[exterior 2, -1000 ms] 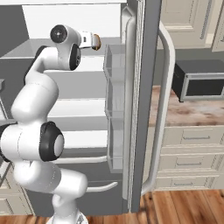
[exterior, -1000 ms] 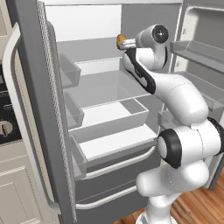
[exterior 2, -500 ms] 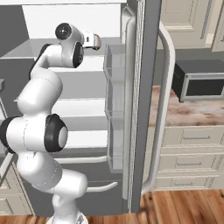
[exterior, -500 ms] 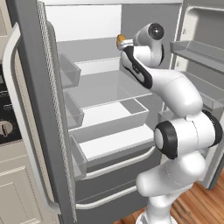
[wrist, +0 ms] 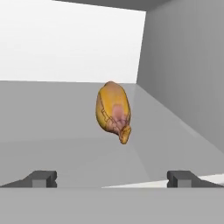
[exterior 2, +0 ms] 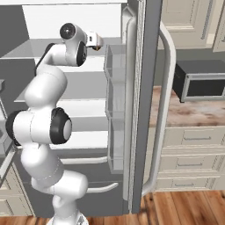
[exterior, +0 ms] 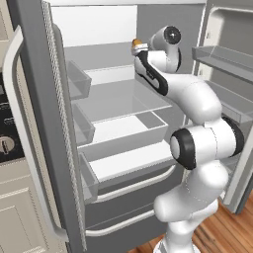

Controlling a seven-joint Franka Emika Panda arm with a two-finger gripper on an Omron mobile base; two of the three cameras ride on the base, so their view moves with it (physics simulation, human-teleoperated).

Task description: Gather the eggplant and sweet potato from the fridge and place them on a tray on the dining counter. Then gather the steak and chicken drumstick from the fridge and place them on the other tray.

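Here the chicken drumstick (wrist: 113, 110), an orange-tan lump with a pinkish patch and narrow lower end, lies on the fridge's (exterior: 34, 123) upper shelf (wrist: 52, 127), ahead of the tool (wrist: 113, 178), whose fingers (wrist: 41, 178) stand wide apart.

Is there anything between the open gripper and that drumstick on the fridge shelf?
Nothing visible. In the hand view the chicken drumstick lies alone on the bare shelf, straight ahead of the gripper, whose jaws stand wide apart short of it.
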